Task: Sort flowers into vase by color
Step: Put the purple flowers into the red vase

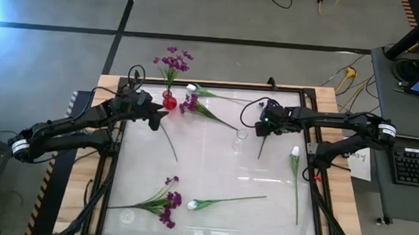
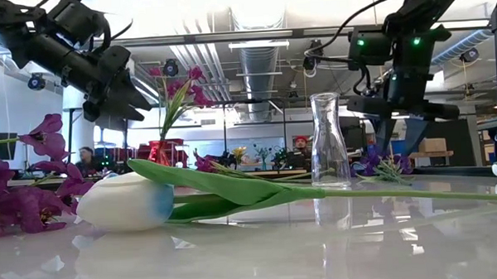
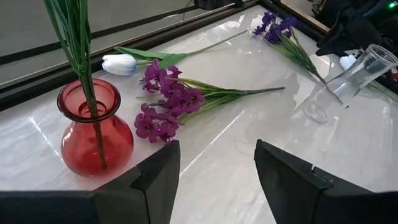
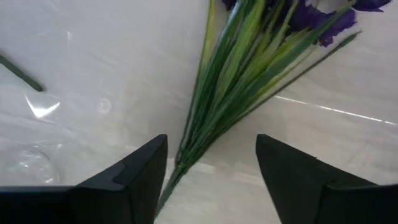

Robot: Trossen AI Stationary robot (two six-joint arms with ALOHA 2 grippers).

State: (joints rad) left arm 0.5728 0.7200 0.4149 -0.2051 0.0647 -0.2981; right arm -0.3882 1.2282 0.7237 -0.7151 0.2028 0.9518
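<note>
A red vase (image 1: 169, 100) at the far left holds one purple flower (image 1: 173, 59) upright. My left gripper (image 3: 214, 180) hovers open just near of it, with nothing between its fingers. A second purple flower (image 3: 171, 102) and a white tulip (image 3: 119, 63) lie flat beside the red vase. The clear glass vase (image 1: 240, 140) stands upright mid-table. My right gripper (image 4: 211, 180) is open above a third purple flower (image 4: 242, 81) lying on the table. Its fingers stand on either side of the leafy stalk, clear of it. My right arm hides its blossoms in the high view.
More flowers lie on the white tabletop: a purple bunch (image 1: 166, 201) and a white tulip (image 1: 193, 203) near the front edge, and another tulip (image 1: 295, 152) along the right side. A bare thin stem (image 1: 168, 143) lies left of centre. A raised frame (image 1: 219, 83) rims the table.
</note>
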